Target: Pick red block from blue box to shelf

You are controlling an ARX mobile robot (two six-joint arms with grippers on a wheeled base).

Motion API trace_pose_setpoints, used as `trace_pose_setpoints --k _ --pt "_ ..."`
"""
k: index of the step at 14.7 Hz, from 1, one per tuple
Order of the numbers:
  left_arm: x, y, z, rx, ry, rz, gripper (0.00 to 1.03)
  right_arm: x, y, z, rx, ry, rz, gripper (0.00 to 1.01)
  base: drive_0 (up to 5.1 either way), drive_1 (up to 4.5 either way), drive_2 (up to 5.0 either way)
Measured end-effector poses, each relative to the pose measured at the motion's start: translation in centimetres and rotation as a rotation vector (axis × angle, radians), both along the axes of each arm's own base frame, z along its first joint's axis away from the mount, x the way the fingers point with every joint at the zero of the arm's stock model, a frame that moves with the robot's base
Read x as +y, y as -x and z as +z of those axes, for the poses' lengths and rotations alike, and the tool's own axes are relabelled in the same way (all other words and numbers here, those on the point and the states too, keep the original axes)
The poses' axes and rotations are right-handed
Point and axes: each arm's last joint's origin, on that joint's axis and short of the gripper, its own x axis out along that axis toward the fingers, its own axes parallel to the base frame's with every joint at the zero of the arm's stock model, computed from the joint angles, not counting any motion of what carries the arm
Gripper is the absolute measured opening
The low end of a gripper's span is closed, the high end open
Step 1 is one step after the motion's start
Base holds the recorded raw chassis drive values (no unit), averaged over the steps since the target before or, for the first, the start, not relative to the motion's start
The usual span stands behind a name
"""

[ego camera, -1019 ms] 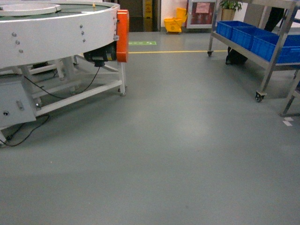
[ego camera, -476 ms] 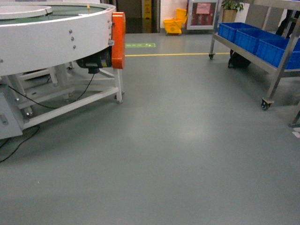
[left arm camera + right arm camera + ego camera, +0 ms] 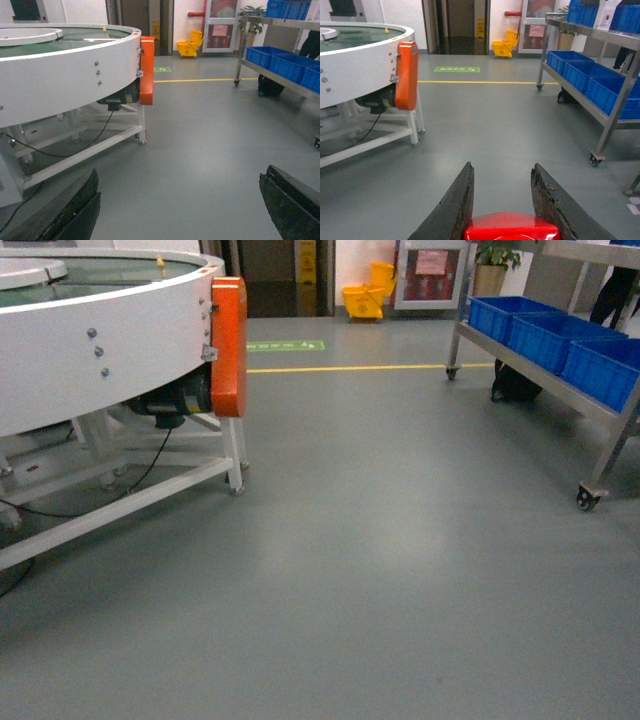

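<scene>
Right gripper [image 3: 502,200] pinching the red block [image 3: 512,227] at bottom centre of the right wrist frame, black fingers [image 3: 455,205] pressed against its sides. Left gripper [image 3: 180,205] spread wide over bare grey floor [image 3: 380,570]. Shelf [image 3: 560,350] with dark blue crates [image 3: 550,335] at upper right of head frame. White round conveyor [image 3: 100,340] with orange guard [image 3: 228,345] at upper left.

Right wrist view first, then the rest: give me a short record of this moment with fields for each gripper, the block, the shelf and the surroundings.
right gripper: fingers closed on the red block
left gripper: fingers wide apart, nothing between them
shelf: ahead on the right, on casters, dark blue crates on its tier
blue box: several on the shelf
surroundings: white round conveyor table with orange guard on the left, grey floor
</scene>
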Motion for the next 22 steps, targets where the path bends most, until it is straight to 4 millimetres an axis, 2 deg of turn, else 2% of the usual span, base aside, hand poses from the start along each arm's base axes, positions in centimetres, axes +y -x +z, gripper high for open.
trace_pose_setpoints --k 12,22 --pt "-0.01 0.00 -0.01 0.001 0.000 -0.001 0.98 -0.01 0.00 -0.01 0.000 0.000 -0.001 0.28 0.2 4.44 -4.1" --pt "-0.01 0.00 -0.01 0.002 0.000 -0.002 0.98 -0.02 -0.05 -0.03 0.000 0.000 -0.002 0.28 -1.8 2.50 -6.0"
